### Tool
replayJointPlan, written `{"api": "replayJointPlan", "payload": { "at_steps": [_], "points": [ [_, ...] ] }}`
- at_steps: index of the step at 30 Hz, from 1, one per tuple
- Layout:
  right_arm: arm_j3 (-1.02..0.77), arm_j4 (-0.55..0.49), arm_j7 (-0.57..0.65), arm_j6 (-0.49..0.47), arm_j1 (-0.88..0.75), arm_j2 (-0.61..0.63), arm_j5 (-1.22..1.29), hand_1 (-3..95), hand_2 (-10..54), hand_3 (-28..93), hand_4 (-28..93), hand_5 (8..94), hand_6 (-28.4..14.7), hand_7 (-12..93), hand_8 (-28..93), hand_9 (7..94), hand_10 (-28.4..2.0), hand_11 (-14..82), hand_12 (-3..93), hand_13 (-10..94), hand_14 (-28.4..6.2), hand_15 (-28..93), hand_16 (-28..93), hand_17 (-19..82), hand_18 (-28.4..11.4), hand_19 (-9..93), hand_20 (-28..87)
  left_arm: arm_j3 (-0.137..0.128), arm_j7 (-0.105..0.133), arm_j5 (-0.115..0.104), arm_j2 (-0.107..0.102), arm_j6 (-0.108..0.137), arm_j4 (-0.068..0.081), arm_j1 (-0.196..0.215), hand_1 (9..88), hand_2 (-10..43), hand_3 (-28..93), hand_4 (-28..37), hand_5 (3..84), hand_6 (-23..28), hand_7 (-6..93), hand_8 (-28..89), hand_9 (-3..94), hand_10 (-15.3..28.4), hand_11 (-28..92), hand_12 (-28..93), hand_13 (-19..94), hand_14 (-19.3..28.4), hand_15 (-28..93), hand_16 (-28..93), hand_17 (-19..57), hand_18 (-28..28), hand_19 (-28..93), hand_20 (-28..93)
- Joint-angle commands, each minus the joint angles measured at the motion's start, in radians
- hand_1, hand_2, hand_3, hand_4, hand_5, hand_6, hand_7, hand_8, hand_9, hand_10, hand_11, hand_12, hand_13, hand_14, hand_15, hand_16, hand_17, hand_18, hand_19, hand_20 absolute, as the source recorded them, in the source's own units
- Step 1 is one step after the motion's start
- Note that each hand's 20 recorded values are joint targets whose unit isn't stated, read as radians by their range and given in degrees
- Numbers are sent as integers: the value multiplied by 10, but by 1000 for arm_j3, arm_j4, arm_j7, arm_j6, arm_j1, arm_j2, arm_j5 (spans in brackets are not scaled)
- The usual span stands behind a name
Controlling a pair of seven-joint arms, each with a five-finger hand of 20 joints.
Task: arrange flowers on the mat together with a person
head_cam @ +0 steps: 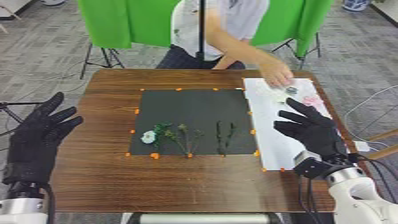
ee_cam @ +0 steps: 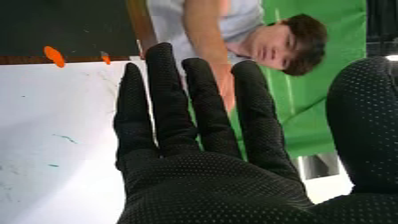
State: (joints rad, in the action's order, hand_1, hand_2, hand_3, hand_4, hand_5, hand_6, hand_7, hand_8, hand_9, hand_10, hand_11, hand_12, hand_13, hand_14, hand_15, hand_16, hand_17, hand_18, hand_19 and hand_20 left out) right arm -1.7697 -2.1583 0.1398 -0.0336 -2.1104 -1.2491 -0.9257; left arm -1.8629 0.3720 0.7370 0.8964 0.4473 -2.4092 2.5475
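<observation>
My right hand (head_cam: 309, 131) is over the white sheet (head_cam: 280, 145), fingers straight and holding nothing; in the right wrist view the same hand (ee_cam: 213, 175) has its fingers extended. My left hand (head_cam: 37, 135) stays beside the table's left edge, fingers spread. On the dark mat (head_cam: 182, 107) lie a white flower with green leaves (head_cam: 149, 136), thin green stems (head_cam: 184, 137) and darker stems (head_cam: 224, 136), all along its lower part. A person's hand (head_cam: 276, 75) reaches to the far end of the white sheet, by pale flowers (head_cam: 277, 93) and a pink flower (head_cam: 312, 100).
Orange tape pieces (head_cam: 155, 155) mark the edges of the mat and sheet. The brown wooden table (head_cam: 98, 165) extends around them. The person sits at the far side, before a green cloth (head_cam: 124, 25). A thin dark pole stands upright at the far edge.
</observation>
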Motion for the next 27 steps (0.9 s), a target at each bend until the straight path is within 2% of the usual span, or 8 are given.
{"api": "replayJointPlan", "payload": {
  "at_steps": [1, 7, 10, 11, 13, 18, 25, 27],
  "points": [
    [-16, -5, 1, -27, -9, -22, 43, 236, 31, 728, -269, 428, -8, 127, -109, 440, -173, 123, 146, 366, -191, 412, 96, 93, -207, 522, 152, 6, 11, -7, -11, 21, -10, 12, 176, 71, 762, -283, 338, 58, 129, -103, 319, 190, 245, 90, 220, 267, 534, -108, -107, 210, 481, 97],
    [-15, -2, 9, -42, -10, -31, 46, 236, 32, 727, -269, 427, -7, 125, -108, 444, -172, 122, 144, 372, -192, 413, 96, 94, -207, 523, 156, 15, -1, -9, -16, 35, -18, 7, 181, 71, 764, -283, 341, 59, 131, -105, 323, 191, 249, 89, 222, 267, 539, -112, -105, 213, 490, 100],
    [-12, 1, 12, -40, -2, -31, 52, 236, 33, 725, -269, 430, -9, 125, -108, 446, -172, 123, 145, 374, -193, 414, 96, 94, -207, 523, 157, 20, 15, -18, -24, 40, -17, 12, 187, 75, 764, -283, 342, 60, 130, -106, 324, 194, 250, 88, 222, 268, 542, -113, -105, 212, 490, 99],
    [-14, -3, 12, -37, -8, -32, 49, 236, 34, 724, -269, 431, -9, 126, -108, 448, -172, 123, 144, 375, -193, 414, 96, 94, -207, 523, 157, 20, 2, -10, -19, 35, -15, 6, 189, 75, 764, -283, 342, 61, 131, -106, 326, 194, 252, 88, 222, 268, 542, -113, -105, 212, 490, 98],
    [-14, -4, 13, -34, -9, -31, 44, 235, 34, 724, -268, 433, -9, 125, -108, 451, -174, 124, 144, 378, -192, 416, 96, 94, -207, 523, 158, 20, 3, -11, -23, 36, -16, 11, 194, 75, 767, -283, 342, 61, 131, -106, 325, 193, 255, 88, 222, 268, 543, -114, -104, 211, 489, 97],
    [-17, -5, 15, -41, -10, -33, 46, 235, 36, 724, -268, 435, -12, 124, -108, 454, -174, 125, 143, 380, -192, 418, 95, 95, -206, 523, 159, 21, 18, -17, -34, 38, -19, 9, 198, 75, 769, -283, 342, 61, 130, -106, 325, 193, 255, 86, 222, 268, 544, -116, -105, 212, 490, 96],
    [-12, -4, 25, -37, -10, -34, 49, 233, 38, 723, -267, 437, -14, 121, -107, 459, -174, 126, 143, 384, -192, 422, 95, 97, -205, 528, 162, 14, 24, -4, -38, 35, -32, 8, 199, 80, 767, -283, 344, 60, 132, -106, 328, 191, 255, 83, 224, 268, 547, -118, -105, 211, 491, 95],
    [-11, -4, 24, -37, -9, -35, 49, 233, 39, 723, -267, 438, -14, 122, -106, 460, -175, 127, 143, 385, -191, 424, 95, 97, -204, 530, 162, 13, 34, -13, -45, 40, -35, 10, 198, 81, 769, -283, 344, 60, 133, -107, 329, 191, 254, 82, 224, 268, 547, -118, -105, 211, 492, 94]
  ]
}}
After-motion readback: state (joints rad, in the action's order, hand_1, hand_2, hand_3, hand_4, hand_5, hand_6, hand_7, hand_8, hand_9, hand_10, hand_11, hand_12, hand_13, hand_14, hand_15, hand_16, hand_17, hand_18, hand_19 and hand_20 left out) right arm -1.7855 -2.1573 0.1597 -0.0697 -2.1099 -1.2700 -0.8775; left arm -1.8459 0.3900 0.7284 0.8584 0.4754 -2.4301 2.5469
